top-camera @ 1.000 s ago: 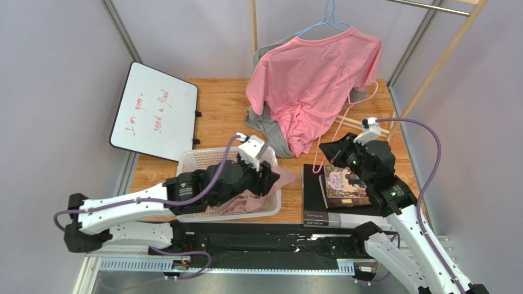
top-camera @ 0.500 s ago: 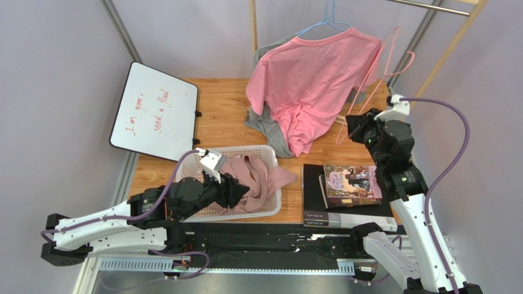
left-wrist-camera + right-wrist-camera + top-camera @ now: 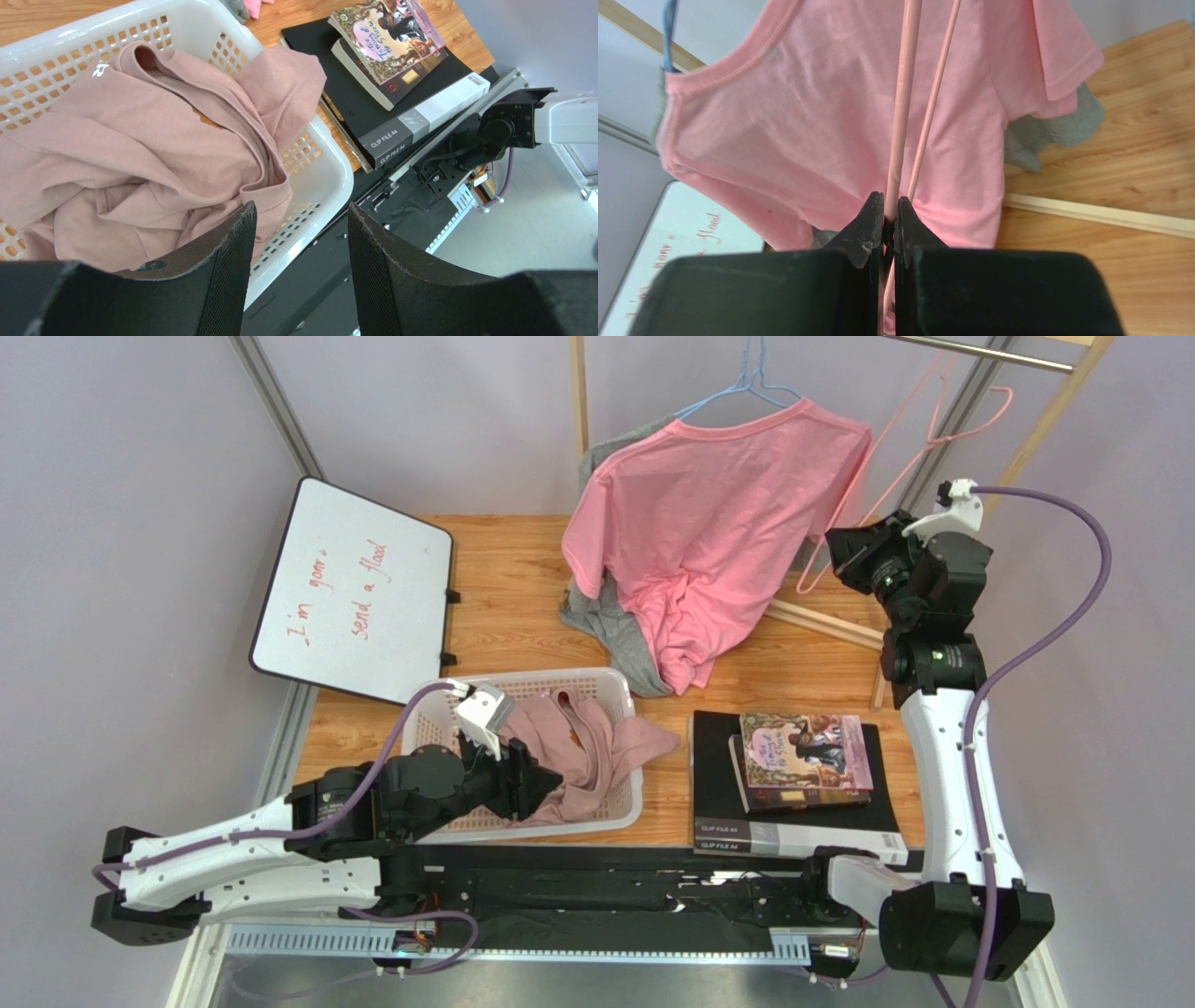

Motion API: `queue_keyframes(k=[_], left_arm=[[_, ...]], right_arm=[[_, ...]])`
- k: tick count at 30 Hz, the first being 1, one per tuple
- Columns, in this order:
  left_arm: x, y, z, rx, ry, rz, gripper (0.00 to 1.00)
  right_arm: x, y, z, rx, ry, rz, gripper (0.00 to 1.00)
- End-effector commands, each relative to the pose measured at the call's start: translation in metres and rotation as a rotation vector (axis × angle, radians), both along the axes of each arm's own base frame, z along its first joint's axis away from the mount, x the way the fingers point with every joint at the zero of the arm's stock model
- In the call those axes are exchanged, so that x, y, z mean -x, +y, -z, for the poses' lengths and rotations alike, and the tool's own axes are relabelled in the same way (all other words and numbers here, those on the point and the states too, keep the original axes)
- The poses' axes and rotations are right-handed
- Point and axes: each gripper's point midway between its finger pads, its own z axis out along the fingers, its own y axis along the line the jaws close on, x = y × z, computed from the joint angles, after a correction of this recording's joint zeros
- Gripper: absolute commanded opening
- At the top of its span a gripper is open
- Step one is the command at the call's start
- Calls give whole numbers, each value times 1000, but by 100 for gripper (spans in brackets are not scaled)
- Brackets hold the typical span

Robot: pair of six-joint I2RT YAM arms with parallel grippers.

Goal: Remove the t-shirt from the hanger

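Note:
A pink t-shirt (image 3: 716, 518) hangs on a blue hanger (image 3: 744, 385) at the back centre, over a grey garment (image 3: 617, 637). My right gripper (image 3: 846, 553) is shut on a bare pink hanger (image 3: 919, 455), held high at the right next to the t-shirt's sleeve. In the right wrist view the jaws (image 3: 891, 210) pinch the pink hanger (image 3: 906, 91) in front of the t-shirt (image 3: 808, 119). My left gripper (image 3: 540, 781) is open and empty at the near edge of the white basket (image 3: 624, 791), which holds a dusty-pink shirt (image 3: 582, 742). In the left wrist view the left gripper (image 3: 302, 231) hangs above the basket rim (image 3: 330, 161).
A whiteboard (image 3: 358, 588) lies at the left. Stacked books (image 3: 800, 756) lie right of the basket. A metal rail (image 3: 982, 353) and slanted wooden frame poles (image 3: 1017, 462) stand at the back right. A wooden bar (image 3: 1102, 213) lies on the table.
My right arm has lifted the pink hanger up and to the right, from above the books to beside the rail. My left arm pulled back from the basket, leaving the dusty-pink shirt there.

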Motion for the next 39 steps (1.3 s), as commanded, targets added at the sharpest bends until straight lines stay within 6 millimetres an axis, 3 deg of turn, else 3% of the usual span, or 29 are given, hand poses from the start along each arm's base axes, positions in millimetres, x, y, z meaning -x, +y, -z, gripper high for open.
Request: queue_keyframes(k=[1, 3, 15, 21, 28, 29, 33, 36, 37, 39], left_arm=[[-1, -7, -22, 9, -13, 14, 57], [-2, -12, -26, -1, -15, 19, 57], [-7, -49, -38, -59, -30, 69, 57], [-7, -55, -39, -53, -24, 80, 57], [-5, -55, -41, -34, -18, 84, 57], [-5, -55, -42, -29, -17, 85, 57], [-2, -55, -41, -19, -5, 90, 56], [0, -54, -38, -7, 2, 93, 56], [0, -54, -36, -4, 4, 93, 56], [1, -52, -35, 1, 8, 93, 56]], right_arm=[[0, 6, -56, -140, -181, -149, 0], [1, 9, -69, -154, -239, -230, 0], [-11, -3, -81, -239, -256, -334, 0], [-22, -4, -83, -275, -220, -378, 0], [-34, -18, -62, -332, -97, -298, 0], [-36, -25, -48, -354, -33, -237, 0], [-31, -43, -31, -299, 58, -90, 1], [-23, -51, -23, -260, 109, -26, 19], [-21, -55, -22, -251, 117, -1, 39], [-10, -56, -19, -215, 143, 22, 57]])
